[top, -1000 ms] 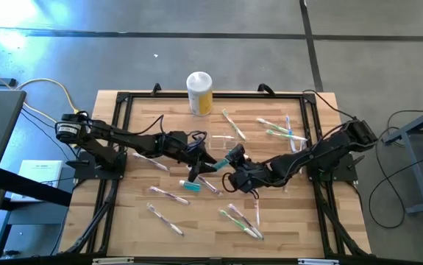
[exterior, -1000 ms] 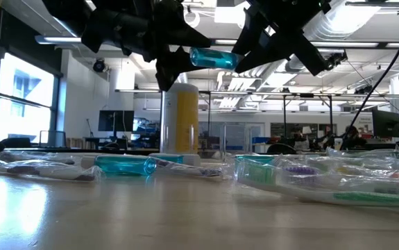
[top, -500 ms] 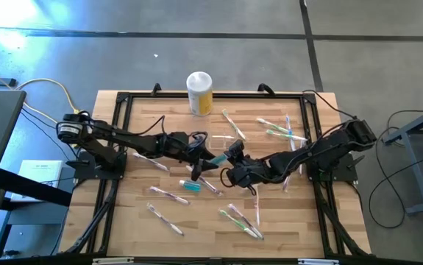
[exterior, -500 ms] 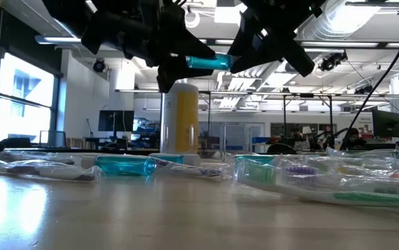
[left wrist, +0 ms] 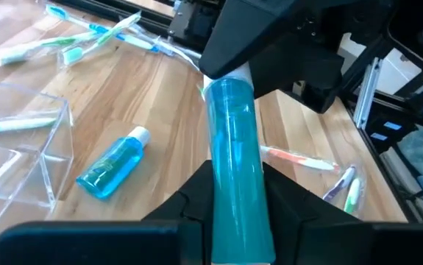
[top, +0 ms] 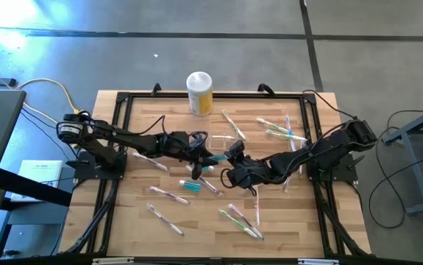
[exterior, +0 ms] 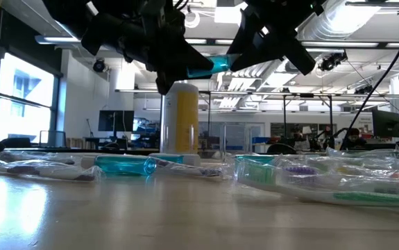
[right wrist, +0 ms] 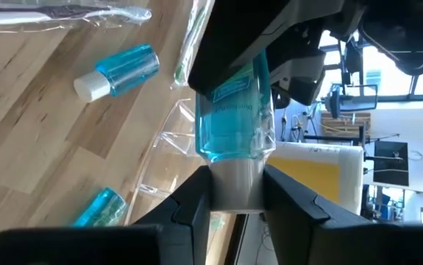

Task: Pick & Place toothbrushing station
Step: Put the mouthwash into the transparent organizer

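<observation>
A blue mouthwash bottle (top: 217, 157) with a white cap hangs in the air over the middle of the table, between my two grippers. My left gripper (left wrist: 233, 213) is shut on its base end and my right gripper (right wrist: 233, 195) on its cap end. In the low view the bottle (exterior: 209, 64) spans from the left gripper (exterior: 185, 66) to the right gripper (exterior: 237, 59). The toothbrushing station (left wrist: 20, 147), a clear boxy holder, stands on the table just beyond the grippers, toward the far edge. No gripper touches it. My left gripper pinches the bottle's blue body near its base end (left wrist: 235, 184) between its two fingers. They come nearly level from the table's left and lie along the bottle. My right gripper pinches the white cap (right wrist: 235, 177) between its two fingers, slanting down from the table's right, in line with the bottle. The bottle is clear of the table, roughly level.
A second blue bottle (top: 190, 186) lies on the wood near the grippers. A yellow canister (top: 199, 93) with a white lid stands at the far edge. Wrapped toothbrushes lie scattered at the far right (top: 277, 131), near right (top: 240, 221) and near left (top: 167, 195).
My right gripper has held the bottle nearly still, its base end already between the left gripper's fingers. My left gripper has taken hold of that end. The bottle stays in the air, now tipped slightly.
</observation>
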